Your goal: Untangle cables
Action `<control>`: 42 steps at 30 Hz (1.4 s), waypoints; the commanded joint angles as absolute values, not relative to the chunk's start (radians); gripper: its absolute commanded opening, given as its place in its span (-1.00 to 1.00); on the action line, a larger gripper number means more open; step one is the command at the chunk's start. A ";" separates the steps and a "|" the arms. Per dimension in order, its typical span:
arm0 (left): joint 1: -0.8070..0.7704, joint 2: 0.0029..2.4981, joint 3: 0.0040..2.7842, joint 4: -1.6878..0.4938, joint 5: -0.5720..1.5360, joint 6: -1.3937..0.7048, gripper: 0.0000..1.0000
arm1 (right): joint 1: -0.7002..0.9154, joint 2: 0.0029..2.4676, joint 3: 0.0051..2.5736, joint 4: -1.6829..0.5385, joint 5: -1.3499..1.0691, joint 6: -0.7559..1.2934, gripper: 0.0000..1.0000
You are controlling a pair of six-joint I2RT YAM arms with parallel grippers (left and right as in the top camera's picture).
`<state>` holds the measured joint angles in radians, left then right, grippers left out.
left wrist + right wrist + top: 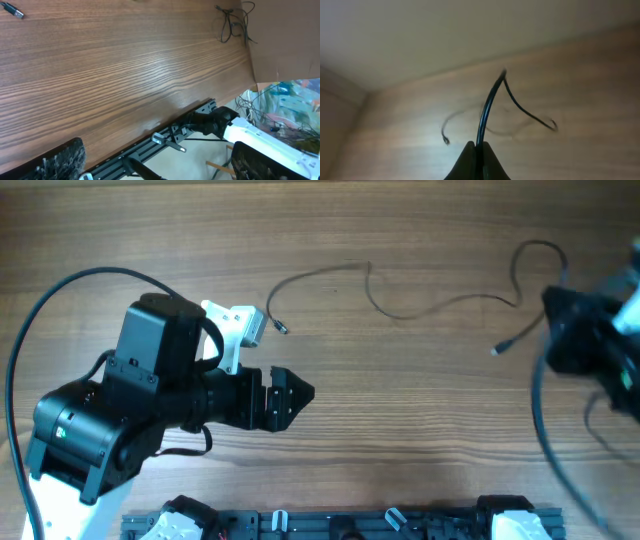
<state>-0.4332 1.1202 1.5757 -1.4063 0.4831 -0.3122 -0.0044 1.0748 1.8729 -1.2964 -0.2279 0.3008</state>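
Note:
A thin dark cable (pixel 400 313) lies in loose curves across the far middle of the table, with one plug end (pixel 280 327) near my left arm. That plug also shows in the left wrist view (pixel 12 10). My left gripper (pixel 298 392) is open and empty, high over bare wood in front of the cable (pixel 157 167). My right gripper (pixel 560 320) is blurred at the right edge. In the right wrist view it (pixel 479 150) is shut on a dark cable (pixel 487 107), held above the table. A thin strand (pixel 530 116) trails from that cable down to the wood.
A black rail (pixel 340 522) with clamps runs along the table's front edge and also shows in the left wrist view (pixel 165 140). A small knot of thin cable (pixel 234 25) lies near the table's right edge. A loose cable end (pixel 497 350) lies by the right arm.

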 commanded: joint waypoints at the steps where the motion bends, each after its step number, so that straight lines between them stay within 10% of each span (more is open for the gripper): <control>1: -0.438 1.120 1.584 -1.403 0.474 -0.292 0.89 | -0.004 1.029 1.872 -1.284 -0.233 0.285 -0.92; 11: -0.438 1.196 1.584 -1.328 0.384 -0.022 0.82 | -0.004 1.081 1.887 -1.264 -0.781 -0.049 -0.92; 36: -0.739 1.873 1.584 -0.578 0.403 0.449 0.99 | -0.004 1.080 2.134 -1.388 -0.828 -0.080 -0.92; 37: -0.739 1.890 1.584 -0.570 0.404 0.430 0.92 | -0.004 1.080 2.134 -1.400 -0.828 -0.091 -0.92; 38: -0.739 1.898 1.584 -0.572 0.408 0.430 0.24 | -0.004 1.080 2.134 -1.407 -0.828 -0.098 -0.92; 41: -0.739 1.900 1.584 -0.564 0.419 0.430 -0.92 | -0.004 1.080 2.134 -1.408 -0.828 -0.098 -0.92; 42: -0.739 1.900 1.584 -0.564 0.422 0.430 -0.92 | -0.004 1.080 2.134 -1.408 -0.828 -0.098 -0.92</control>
